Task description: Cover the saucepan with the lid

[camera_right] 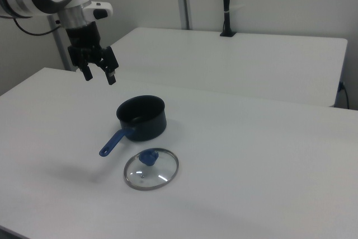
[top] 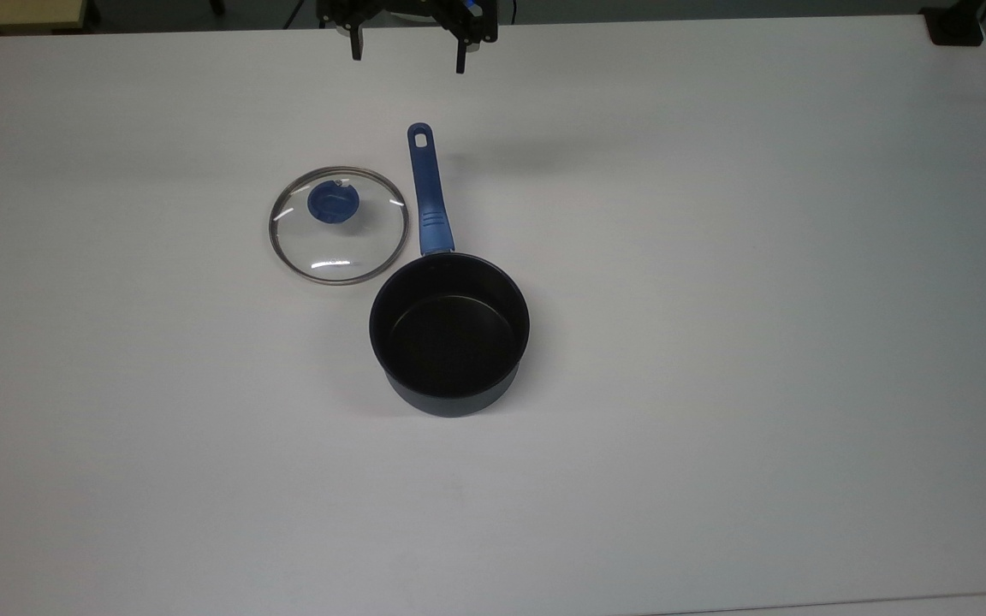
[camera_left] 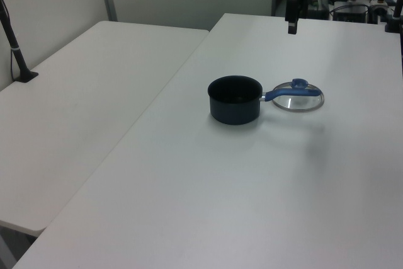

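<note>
The dark navy saucepan (top: 449,334) stands upright on the white table (top: 715,342), its black inside bare, its blue handle (top: 429,192) pointing toward the top view's upper edge. The glass lid (top: 338,224) with its blue knob (top: 333,203) lies flat on the table just to the top view's left of the handle, close beside the pan. My gripper (top: 407,53) hangs open and holding nothing, high above the table's far edge, well beyond the handle's end. The saucepan (camera_right: 141,117), the lid (camera_right: 151,169) and the gripper (camera_right: 99,75) also appear in the right view; the saucepan (camera_left: 235,99), lid (camera_left: 297,97) and gripper (camera_left: 292,23) in the left view.
A second white table (camera_left: 88,86) adjoins on the left view's left, with a black post (camera_left: 16,48) clamped at its edge. Another black clamp (top: 955,26) sits at the top view's upper right corner. Equipment stands beyond the far edge.
</note>
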You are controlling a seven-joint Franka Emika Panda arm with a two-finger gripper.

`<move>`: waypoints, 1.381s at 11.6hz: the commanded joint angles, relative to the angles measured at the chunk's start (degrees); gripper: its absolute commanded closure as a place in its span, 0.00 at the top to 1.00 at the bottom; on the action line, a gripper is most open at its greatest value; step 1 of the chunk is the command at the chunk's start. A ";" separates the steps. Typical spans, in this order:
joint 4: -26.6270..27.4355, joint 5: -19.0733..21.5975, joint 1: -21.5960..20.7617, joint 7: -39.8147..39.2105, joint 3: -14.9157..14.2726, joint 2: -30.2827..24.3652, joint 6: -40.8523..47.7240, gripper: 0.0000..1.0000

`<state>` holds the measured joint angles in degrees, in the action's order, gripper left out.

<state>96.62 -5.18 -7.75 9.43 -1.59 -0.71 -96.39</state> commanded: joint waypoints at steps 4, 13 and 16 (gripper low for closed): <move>0.06 0.08 -0.34 -1.17 -0.17 -0.52 1.47 1.00; 4.79 -0.09 6.16 -42.04 -0.69 0.71 0.33 1.00; 14.95 -2.19 7.05 -58.24 -0.61 0.89 -11.21 1.00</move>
<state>102.87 -5.19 -0.50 -37.36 -2.20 1.05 -98.38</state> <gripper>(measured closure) 0.000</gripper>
